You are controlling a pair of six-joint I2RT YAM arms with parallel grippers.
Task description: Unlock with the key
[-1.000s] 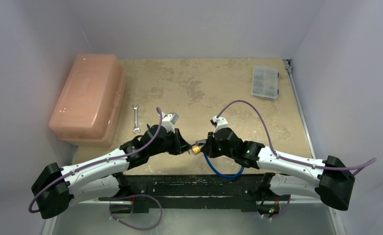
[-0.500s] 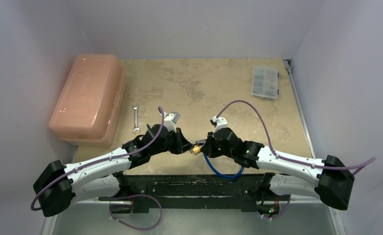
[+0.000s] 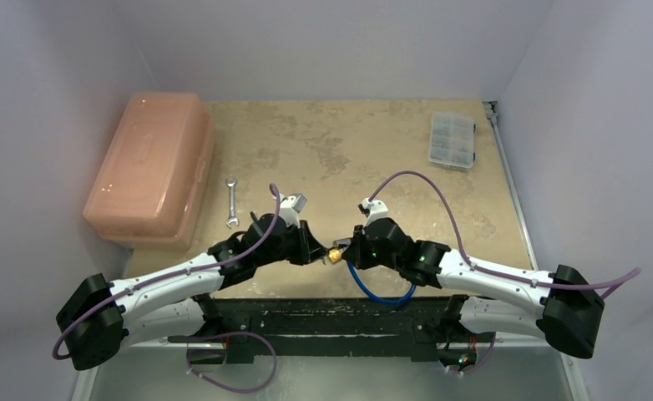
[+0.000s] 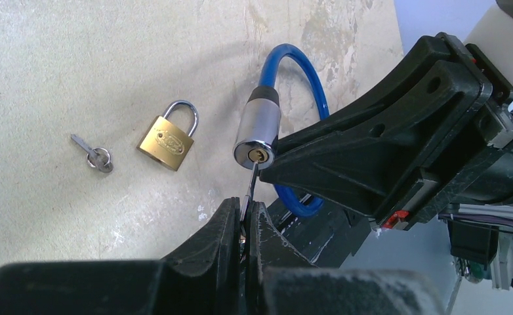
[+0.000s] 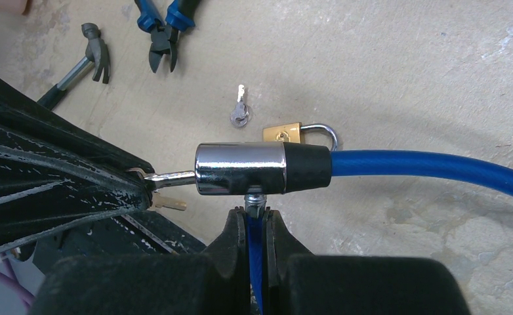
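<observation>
Left jaws on slim silvery key (image 5: 172, 176)

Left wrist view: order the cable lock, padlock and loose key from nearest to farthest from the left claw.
1. Cable lock, just ahead, at the held key's tip.
2. Padlock, off to the left.
3. Loose key, farthest left.

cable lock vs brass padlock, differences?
Build: the cable lock is a chrome barrel on a blue cable; the padlock is a brass block with a steel shackle.
Pose: the right hand grips the cable lock; the padlock lies flat on the table, untouched.
Key: the left hand holds a key at the cable lock's keyhole; the padlock has none, a loose key lies beside it.
Both look shut.
</observation>
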